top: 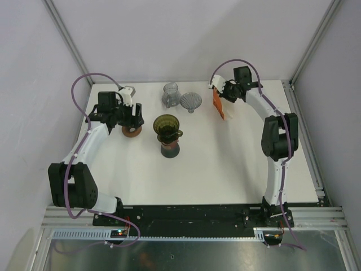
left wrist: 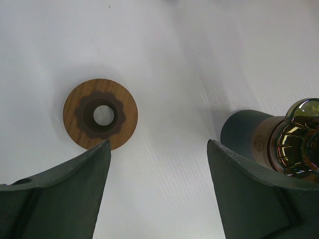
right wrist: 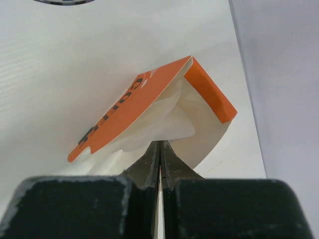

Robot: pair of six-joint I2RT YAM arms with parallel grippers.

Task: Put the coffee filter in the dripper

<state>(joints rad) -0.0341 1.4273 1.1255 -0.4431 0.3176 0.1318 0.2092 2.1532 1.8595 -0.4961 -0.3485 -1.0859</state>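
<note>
Your left gripper [left wrist: 158, 144] hung spread wide over the wooden ring [left wrist: 75, 112] at the left of the table [top: 225, 169]. The dripper [top: 166, 125] sat mid-table on its dark stand [top: 170, 149]. At the right, your right gripper [right wrist: 160, 144] was pressed together, pinching a white coffee filter [right wrist: 172, 122] inside the orange box [right wrist: 124, 112].

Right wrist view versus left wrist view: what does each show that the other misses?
Only right wrist: the right end effector pinched shut on a white coffee filter inside an orange pack. Only left wrist: the left end effector open near a wooden ring, with the glass dripper on its dark stand at the right edge. Both: the white table.
</note>
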